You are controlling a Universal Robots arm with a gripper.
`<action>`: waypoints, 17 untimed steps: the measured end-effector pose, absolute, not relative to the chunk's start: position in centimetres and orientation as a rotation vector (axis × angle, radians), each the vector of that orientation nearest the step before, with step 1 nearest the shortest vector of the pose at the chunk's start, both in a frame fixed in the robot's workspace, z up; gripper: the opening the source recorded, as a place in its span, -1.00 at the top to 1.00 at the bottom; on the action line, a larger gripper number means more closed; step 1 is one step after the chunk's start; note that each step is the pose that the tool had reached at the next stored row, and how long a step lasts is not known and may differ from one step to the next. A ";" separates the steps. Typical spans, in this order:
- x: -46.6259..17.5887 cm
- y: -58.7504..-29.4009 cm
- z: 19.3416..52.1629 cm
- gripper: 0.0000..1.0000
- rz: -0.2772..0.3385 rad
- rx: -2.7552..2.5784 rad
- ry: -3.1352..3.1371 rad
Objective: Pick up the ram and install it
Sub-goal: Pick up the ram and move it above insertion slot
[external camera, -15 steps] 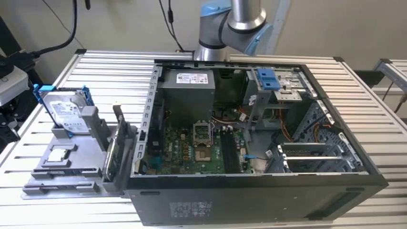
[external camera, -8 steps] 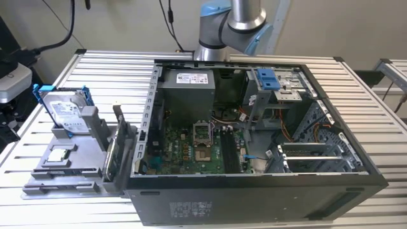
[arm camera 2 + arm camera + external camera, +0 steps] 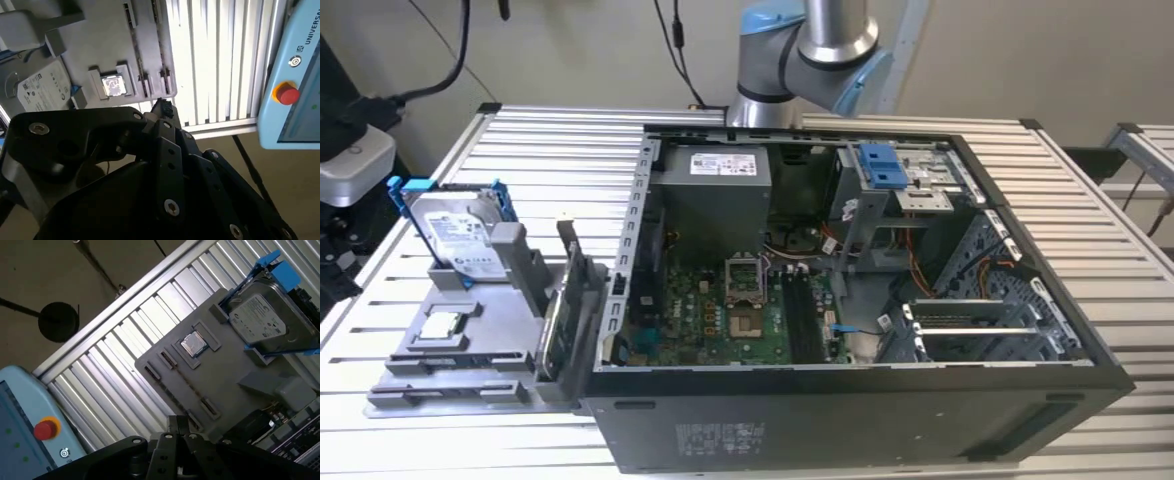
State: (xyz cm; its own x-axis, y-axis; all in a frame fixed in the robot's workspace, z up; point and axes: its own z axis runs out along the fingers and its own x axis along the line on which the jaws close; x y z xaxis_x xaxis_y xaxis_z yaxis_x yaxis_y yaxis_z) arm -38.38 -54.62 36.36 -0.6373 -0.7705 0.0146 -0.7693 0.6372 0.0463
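Claw point(image 3: 178, 427) hanging clear of grey parts tray point(image 3: 235, 370), closed and empty, white-labelled hard drive point(image 3: 257, 320) in blue frame point(image 3: 280, 272)

The arm point(image 3: 834, 30) is cut off by the exterior view's top edge; the pendant point(image 3: 280, 120) is cropped in both wrist views.

My arm point(image 3: 807, 40) rises behind the computer case point(image 3: 854, 430) in the exterior view, its silver and blue joints bent overhead. In the first wrist view my gripper point(image 3: 178, 432), black and bolted, hangs raised beside that case.
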 end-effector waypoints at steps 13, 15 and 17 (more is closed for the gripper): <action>-38.4 -54.6 36.3 0.79 -0.050 1.533 -2.703; -38.4 -54.6 36.3 0.79 -0.048 1.561 -2.689; -38.4 -54.6 36.3 0.79 -0.047 1.588 -2.674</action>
State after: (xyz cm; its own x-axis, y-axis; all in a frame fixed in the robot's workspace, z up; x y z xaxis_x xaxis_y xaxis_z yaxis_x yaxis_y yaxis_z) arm -38.38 -54.62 36.33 -0.4785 -0.8780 0.0119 -0.8771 0.4785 0.0418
